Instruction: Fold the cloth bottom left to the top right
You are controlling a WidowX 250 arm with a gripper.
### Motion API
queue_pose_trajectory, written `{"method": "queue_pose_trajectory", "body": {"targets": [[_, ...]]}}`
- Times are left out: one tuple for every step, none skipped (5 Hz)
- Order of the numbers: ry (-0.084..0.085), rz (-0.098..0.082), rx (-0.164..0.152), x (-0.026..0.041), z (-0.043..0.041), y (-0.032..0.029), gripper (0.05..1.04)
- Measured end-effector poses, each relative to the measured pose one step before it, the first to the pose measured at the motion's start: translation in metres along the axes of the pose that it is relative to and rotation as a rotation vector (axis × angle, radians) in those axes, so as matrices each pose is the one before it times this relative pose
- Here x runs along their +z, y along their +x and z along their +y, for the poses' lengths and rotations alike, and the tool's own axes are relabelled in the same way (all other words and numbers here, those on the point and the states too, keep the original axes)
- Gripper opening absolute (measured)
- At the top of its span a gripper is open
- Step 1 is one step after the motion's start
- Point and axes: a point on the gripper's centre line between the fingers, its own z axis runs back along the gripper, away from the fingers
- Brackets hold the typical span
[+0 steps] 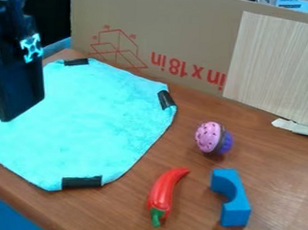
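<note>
1. I have the wooden table (117, 213) under everything; its near edge slants across the lower left, close beside the cloth's rim.
2. The cardboard panel (186, 29) stands upright along the back, bounding my room there.
3. The cloth (105, 127) lies spread at the left, running past the view's left edge, so I can't tell its long axis. Its lower corner points toward me.
4. A pale wood-grain board (274, 64) stands against the cardboard, at right.
5. My gripper (18, 89) hangs over the cloth's left part; I cannot tell whether it is apart or together.
6. The blue arch block (237, 209) sits lower right, its hollow facing left.
7. Left of it, the red pepper (162, 191) lies stem toward me.
8. The pink-and-purple toy cupcake (208, 137) lies tipped, above both.
9. Black patches (82, 182) mark the cloth's rim.
</note>
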Motion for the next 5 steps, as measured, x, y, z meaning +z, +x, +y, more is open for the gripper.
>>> {"method": "queue_pose_trajectory", "body": {"targets": [[-0.0055,0.0040,-0.0087,-0.00129,-0.00082,-0.00077,1.000],[-0.0161,-0.0040,0.1265,-0.01865,0.04978,0.01309,1.000],[-0.0091,0.0086,0.0830,-0.03055,0.04956,0.01587,1.000],[-0.0044,-0.0363,0.0514,-0.02389,0.04042,0.01298,1.000],[0.0196,-0.0534,0.0454,-0.02981,0.04370,0.01364,1.000]]}}
